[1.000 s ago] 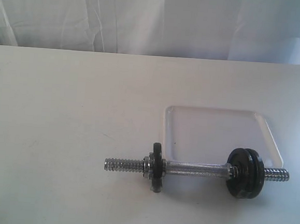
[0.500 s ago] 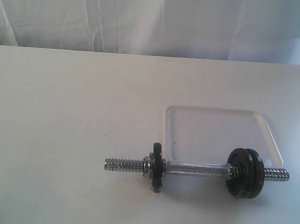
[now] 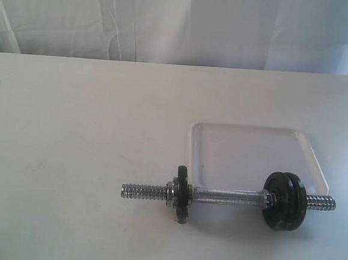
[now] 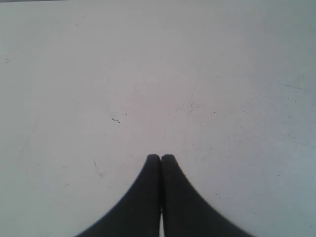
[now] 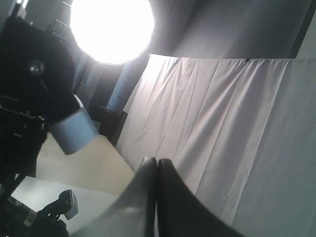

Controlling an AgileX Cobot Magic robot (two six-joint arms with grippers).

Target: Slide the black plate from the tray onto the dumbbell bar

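Note:
The dumbbell bar (image 3: pixel 226 198) lies on the white table, across the tray's near edge. A pair of black plates (image 3: pixel 284 202) stands side by side on its right part, with a threaded end sticking out beyond them. A smaller black disc (image 3: pixel 181 194) and a collar nut sit on its left part. The tray (image 3: pixel 250 151) behind the bar looks bare inside. Neither gripper shows in the exterior view. My left gripper (image 4: pixel 161 157) is shut over bare table. My right gripper (image 5: pixel 157 160) is shut and points at a white curtain, away from the table.
A white curtain (image 3: pixel 182 22) hangs behind the table's far edge. In the right wrist view a bright studio lamp (image 5: pixel 111 27) and dark camera gear (image 5: pixel 29 98) stand off to one side.

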